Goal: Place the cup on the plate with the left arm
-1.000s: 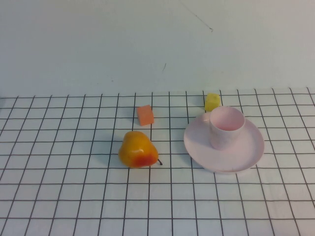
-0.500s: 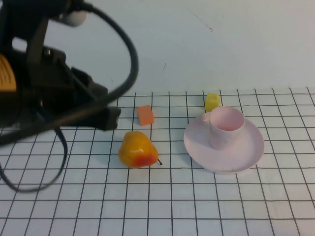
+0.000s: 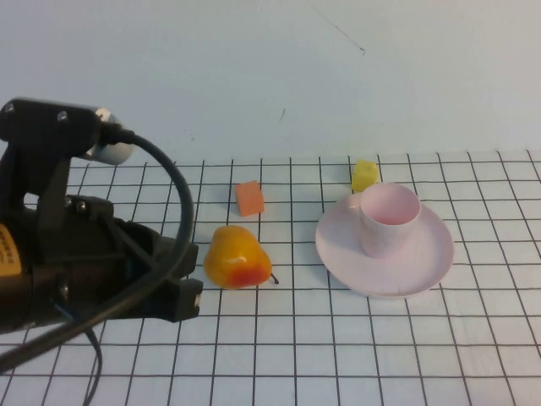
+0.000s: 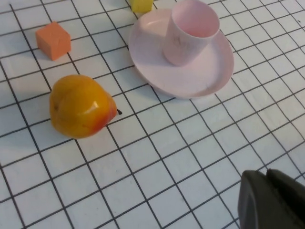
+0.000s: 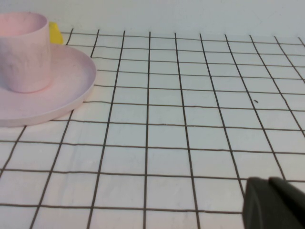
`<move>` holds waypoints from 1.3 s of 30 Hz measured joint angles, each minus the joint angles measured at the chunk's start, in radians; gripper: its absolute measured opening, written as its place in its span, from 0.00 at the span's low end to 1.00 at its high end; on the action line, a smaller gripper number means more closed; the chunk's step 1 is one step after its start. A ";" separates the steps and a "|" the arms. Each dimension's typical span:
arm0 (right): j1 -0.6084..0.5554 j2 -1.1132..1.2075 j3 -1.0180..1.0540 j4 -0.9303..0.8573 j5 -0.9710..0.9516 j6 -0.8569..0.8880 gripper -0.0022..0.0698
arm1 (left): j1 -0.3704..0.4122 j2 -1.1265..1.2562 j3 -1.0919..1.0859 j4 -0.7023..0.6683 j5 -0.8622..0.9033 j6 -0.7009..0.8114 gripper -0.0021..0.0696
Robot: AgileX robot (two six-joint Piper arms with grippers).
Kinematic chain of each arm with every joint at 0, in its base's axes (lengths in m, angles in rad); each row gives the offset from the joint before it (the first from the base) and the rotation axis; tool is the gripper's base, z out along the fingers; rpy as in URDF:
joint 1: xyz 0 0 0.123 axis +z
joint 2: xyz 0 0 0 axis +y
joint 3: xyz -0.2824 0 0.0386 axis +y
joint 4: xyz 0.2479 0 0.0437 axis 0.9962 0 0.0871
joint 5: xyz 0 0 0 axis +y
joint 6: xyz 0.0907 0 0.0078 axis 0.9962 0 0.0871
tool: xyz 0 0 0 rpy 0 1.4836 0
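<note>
The pale pink cup (image 3: 390,218) stands upright on the round pale pink plate (image 3: 427,262) at the right of the table. Both also show in the left wrist view, cup (image 4: 189,31) and plate (image 4: 212,76), and in the right wrist view, cup (image 5: 24,52) and plate (image 5: 66,90). The black left arm (image 3: 84,254) hangs over the table's left side, left of the pear and well away from the cup. My left gripper (image 4: 266,172) is shut and empty. My right gripper (image 5: 268,180) is shut and empty, low over the cloth to the right of the plate.
An orange-yellow pear (image 3: 237,257) lies left of the plate. An orange block (image 3: 249,198) sits behind the pear. A small yellow block (image 3: 364,175) sits just behind the plate. A white cloth with a black grid (image 3: 338,355) covers the table.
The left arm has come into the high view from the left and has dropped lower and nearer. The cup, plate, pear and blocks have not moved.
</note>
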 joint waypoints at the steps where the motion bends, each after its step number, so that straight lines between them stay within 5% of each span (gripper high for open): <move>1: 0.000 0.000 0.000 0.000 0.000 0.000 0.03 | 0.000 0.000 0.000 0.010 0.000 0.000 0.03; 7: 0.000 0.000 0.000 0.000 0.000 0.000 0.03 | 0.000 0.005 0.002 0.200 -0.049 0.002 0.03; 12: 0.000 0.000 0.000 0.000 0.000 0.000 0.03 | 0.060 -0.073 0.035 0.349 -0.279 -0.002 0.03; 20: 0.000 0.000 0.000 0.000 0.000 0.000 0.03 | 0.334 -0.393 0.245 0.378 -0.640 -0.021 0.03; 29: 0.000 0.000 0.000 0.000 0.000 0.000 0.03 | 0.558 -0.774 0.664 0.380 -0.663 -0.241 0.03; 39: 0.000 0.000 0.000 0.000 0.000 0.000 0.03 | 0.626 -0.925 0.982 0.380 -0.730 -0.350 0.03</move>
